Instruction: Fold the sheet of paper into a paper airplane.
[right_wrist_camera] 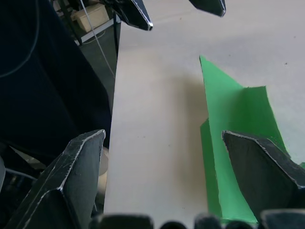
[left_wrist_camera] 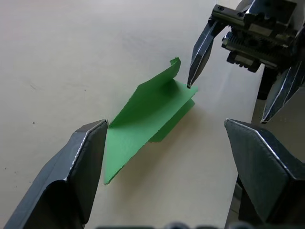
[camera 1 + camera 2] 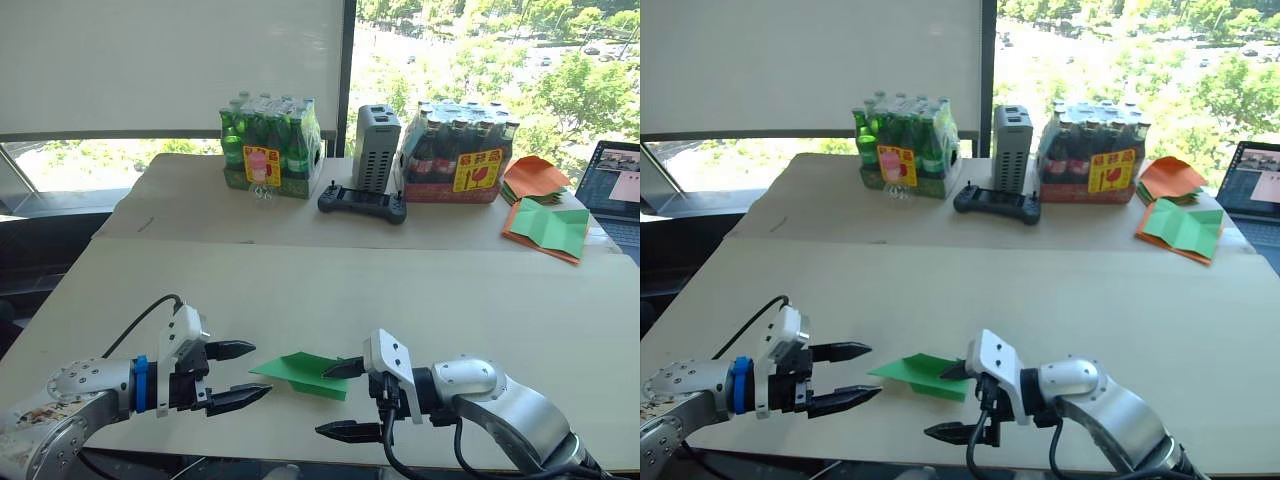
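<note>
Bright green, creased and folded into a flat pointed shape, the thin sheet of paper lies near the front edge of the pale wooden counter, between the two arms. In the left eye view the left claw gapes wide just beside the paper's pointed end, touching nothing. The right claw is spread wide too, its upper finger tip at the paper's other end, its lower finger out over the counter's front edge. Far back stand a shrink-wrapped pack of green bottles, a black handheld controller, a pack of dark bottles and a green sheet backed by orange paper.

From the left wrist, the paper shows one flap raised, and one right finger hovers above its far corner.

From the right wrist, the paper lies partly under one dark finger.
</note>
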Robot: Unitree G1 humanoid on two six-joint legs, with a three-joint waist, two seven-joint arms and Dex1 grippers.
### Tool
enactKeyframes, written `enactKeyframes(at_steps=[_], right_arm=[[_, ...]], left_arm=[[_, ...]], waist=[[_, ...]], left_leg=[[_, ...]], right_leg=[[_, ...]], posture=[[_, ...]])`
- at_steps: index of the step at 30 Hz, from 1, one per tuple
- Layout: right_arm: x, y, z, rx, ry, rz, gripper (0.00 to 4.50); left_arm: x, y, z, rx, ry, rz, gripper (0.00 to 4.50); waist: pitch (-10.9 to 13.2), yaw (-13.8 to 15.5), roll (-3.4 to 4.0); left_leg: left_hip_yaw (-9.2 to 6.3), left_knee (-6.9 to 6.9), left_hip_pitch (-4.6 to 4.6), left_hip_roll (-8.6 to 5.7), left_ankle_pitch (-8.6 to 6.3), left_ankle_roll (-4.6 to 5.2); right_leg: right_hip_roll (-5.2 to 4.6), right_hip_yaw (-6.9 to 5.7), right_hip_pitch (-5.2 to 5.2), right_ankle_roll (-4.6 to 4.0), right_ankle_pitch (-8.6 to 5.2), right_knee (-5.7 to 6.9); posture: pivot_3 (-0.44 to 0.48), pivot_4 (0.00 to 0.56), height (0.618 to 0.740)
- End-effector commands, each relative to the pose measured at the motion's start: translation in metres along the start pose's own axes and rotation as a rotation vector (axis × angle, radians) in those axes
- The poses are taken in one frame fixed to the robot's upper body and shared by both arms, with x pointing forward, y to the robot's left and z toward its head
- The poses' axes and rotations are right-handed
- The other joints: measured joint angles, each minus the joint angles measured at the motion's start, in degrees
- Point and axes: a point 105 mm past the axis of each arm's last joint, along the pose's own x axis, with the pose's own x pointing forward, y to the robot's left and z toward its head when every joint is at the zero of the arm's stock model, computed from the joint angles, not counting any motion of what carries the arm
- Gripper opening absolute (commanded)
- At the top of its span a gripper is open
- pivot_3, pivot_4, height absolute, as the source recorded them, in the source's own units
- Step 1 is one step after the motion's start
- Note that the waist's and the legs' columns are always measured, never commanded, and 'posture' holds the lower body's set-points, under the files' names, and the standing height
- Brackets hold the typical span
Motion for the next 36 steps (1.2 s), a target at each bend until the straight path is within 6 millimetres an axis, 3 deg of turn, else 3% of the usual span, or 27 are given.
enactKeyframes(at_steps=[1,8,26,36], right_arm=[[0.004,-0.012,0.006,-0.039,-0.039,-0.035,4.34],[-0.001,-0.040,0.006,-0.054,-0.029,-0.117,4.34],[0.003,-0.051,0.022,-0.109,-0.075,-0.164,4.34],[0.006,-0.053,0.009,-0.249,0.012,-0.184,4.34]], left_arm=[[-0.002,-0.005,0.008,0.033,-0.010,0.004,4.17],[-0.003,-0.002,0.011,0.041,-0.014,0.015,4.17],[-0.002,0.006,0.005,0.057,-0.028,0.021,4.17],[0.001,0.006,0.006,0.081,-0.035,0.002,4.17]], waist=[[0.0,-0.1,0.00],[0.0,0.0,0.00],[0.0,-0.1,0.01],[0.0,-0.1,0.01]], left_leg=[[0.00,0.00,0.00,0.01,0.00,0.00],[0.00,0.00,0.00,0.00,0.01,-0.01],[0.00,0.00,-0.03,0.01,0.00,-0.01],[0.01,0.01,-0.03,0.01,0.01,-0.01]], right_leg=[[0.01,0.00,0.00,0.00,0.00,0.00],[0.02,0.00,-0.02,-0.01,0.01,0.01],[0.02,0.00,-0.04,-0.01,0.01,0.00],[0.03,0.00,-0.05,-0.01,0.01,0.01]], posture=[[0.000,0.150,0.675],[0.000,0.150,0.675],[0.000,0.150,0.675],[0.000,0.150,0.675]])
